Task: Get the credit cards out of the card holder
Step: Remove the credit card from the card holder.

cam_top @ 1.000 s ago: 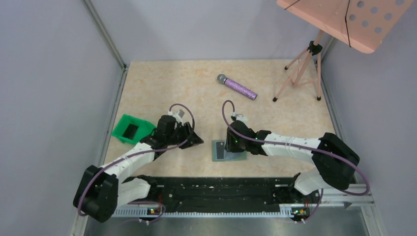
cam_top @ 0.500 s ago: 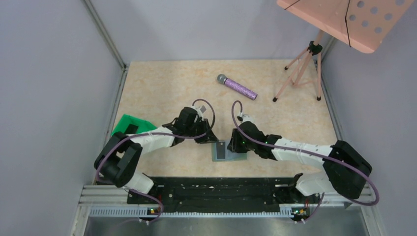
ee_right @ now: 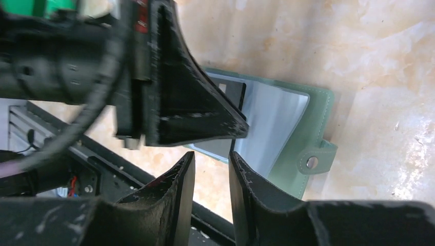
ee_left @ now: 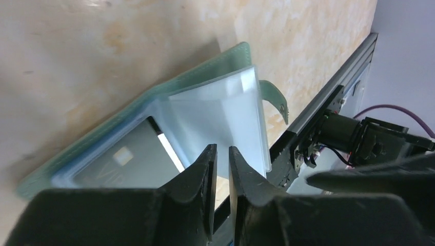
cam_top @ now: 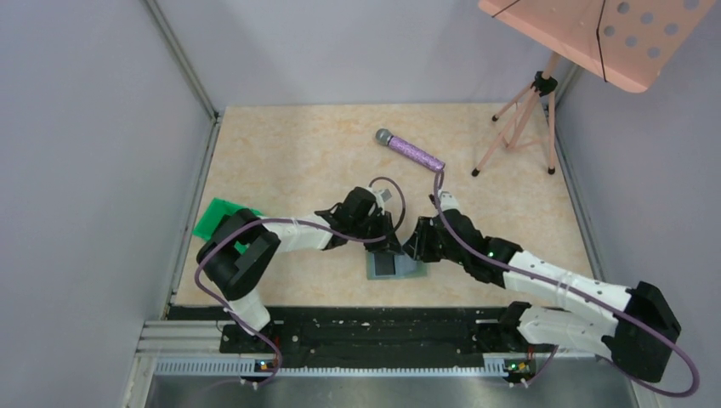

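Left gripper (ee_left: 223,149) and right gripper (ee_right: 211,156) hung tips-down over the open card holder (ee_right: 279,118).
Left jaws nearly closed, slim gap, grasp unclear; right jaws part-open, empty, at holder's right side. Holder lay flat on table (cam_top: 298,153), pale panels up, dark credit card (cam_top: 387,265) in its left sleeve.

Purple glitter mic (cam_top: 411,151), grey head, lies on beige table (cam_top: 289,144), beyond left gripper (cam_top: 389,246) and right gripper (cam_top: 418,249), well apart from both. Pink tripod stand (cam_top: 529,110) is far right of right gripper, with its perforated pink desk (cam_top: 595,34) up in the corner. Green tray (cam_top: 214,217) sits left of left gripper, partly hidden. Black rail (cam_top: 374,327) runs nearer than both grippers.
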`<action>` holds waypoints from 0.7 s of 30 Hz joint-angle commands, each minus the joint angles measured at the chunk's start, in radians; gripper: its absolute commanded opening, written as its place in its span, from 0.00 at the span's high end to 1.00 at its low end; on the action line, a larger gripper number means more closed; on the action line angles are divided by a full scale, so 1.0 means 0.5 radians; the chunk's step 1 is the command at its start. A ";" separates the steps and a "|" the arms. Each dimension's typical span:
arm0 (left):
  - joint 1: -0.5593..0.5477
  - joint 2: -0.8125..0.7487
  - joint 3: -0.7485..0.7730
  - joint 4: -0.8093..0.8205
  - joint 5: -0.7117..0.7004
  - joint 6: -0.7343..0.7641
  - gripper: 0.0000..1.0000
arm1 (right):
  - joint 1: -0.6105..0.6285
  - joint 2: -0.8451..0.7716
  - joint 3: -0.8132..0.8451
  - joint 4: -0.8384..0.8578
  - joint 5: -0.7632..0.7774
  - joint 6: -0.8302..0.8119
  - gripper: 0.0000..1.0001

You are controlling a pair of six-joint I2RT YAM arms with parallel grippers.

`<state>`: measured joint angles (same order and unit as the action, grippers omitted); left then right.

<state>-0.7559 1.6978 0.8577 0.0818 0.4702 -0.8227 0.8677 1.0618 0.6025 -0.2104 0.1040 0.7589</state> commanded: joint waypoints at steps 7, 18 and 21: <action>-0.065 0.162 0.126 0.219 0.022 -0.077 0.81 | -0.017 -0.323 0.050 -0.148 -0.034 -0.051 0.68; 0.046 0.047 0.095 0.077 -0.217 -0.014 0.80 | -0.016 -0.101 -0.172 0.266 -0.257 0.045 0.69; 0.083 0.049 0.069 0.075 -0.200 -0.041 0.80 | -0.017 0.033 -0.155 0.306 -0.237 0.044 0.69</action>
<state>-0.7322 1.7718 0.8902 0.1146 0.3824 -0.8539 0.8677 1.0149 0.5182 -0.1558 0.0040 0.7689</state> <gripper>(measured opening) 0.197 0.316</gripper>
